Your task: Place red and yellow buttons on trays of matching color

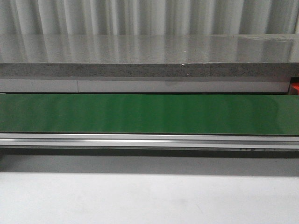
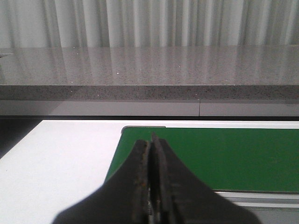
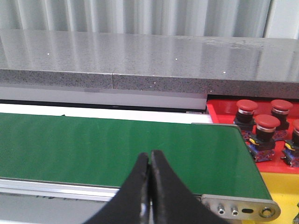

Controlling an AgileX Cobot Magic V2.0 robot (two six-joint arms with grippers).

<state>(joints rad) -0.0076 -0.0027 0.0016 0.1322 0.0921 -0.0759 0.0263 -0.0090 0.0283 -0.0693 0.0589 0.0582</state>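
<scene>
Front: we see a green belt (image 1: 149, 113) below a grey stone ledge (image 1: 149, 56), no readable writing | Left wrist: left gripper (image 2: 151, 140) pressed closed, holding nothing, over the belt's end | Right wrist: right gripper (image 3: 150, 156) closed, holding nothing; red buttons (image 3: 264, 128) sit on the red tray (image 3: 219, 112), yellow tray (image 3: 280, 186) beside it.

— Where does your front view look?
— Forward, level across the green conveyor belt (image 1: 149, 113) toward the granite ledge (image 1: 149, 51).
— And your wrist views?
— Low and close over the belt's two ends, sharing that ledge.
</scene>
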